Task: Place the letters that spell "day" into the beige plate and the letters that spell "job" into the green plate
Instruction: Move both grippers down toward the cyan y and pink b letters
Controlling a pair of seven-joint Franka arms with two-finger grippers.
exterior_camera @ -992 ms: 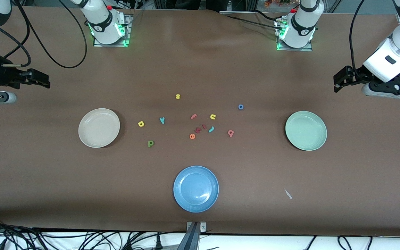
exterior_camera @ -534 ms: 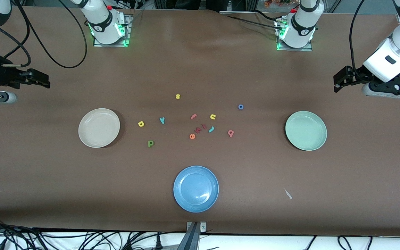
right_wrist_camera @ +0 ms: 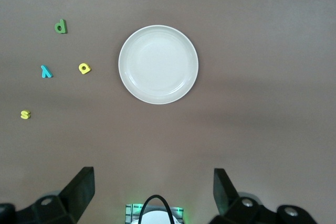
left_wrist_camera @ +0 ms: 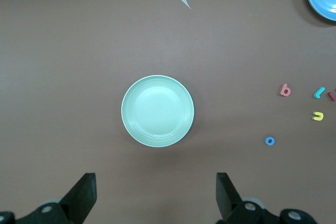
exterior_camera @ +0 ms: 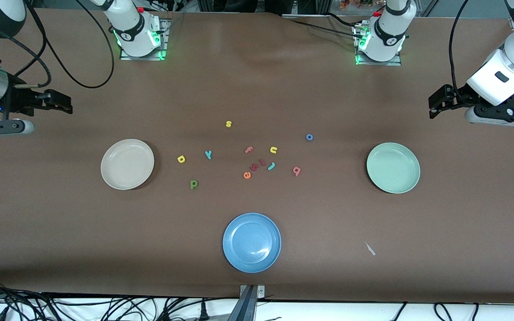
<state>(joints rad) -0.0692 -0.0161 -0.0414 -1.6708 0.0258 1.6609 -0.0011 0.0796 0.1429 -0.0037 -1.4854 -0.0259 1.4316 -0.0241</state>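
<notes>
The left Franka arm waits and the right one starts to move, both with jaws spread wide above a table strewn with foam letters.

From the right arm's end: the right gripper (exterior_camera: pixel 63 103) hangs open, holding nothing, over bare table (exterior_camera: pixel 257 276); the beige plate (exterior_camera: pixel 127 164) sits empty, with the yellow "a" (exterior_camera: pixel 181 158), green "d" (exterior_camera: pixel 193 184) and teal "y" (exterior_camera: pixel 208 154) beside it. Mid-table lie the teal "j" (exterior_camera: pixel 271 166), salmon "b" (exterior_camera: pixel 296 170) and blue "o" (exterior_camera: pixel 309 137). The green plate (exterior_camera: pixel 393 167) is empty; the left gripper (exterior_camera: pixel 435 107) hovers open toward the left arm's end.
</notes>
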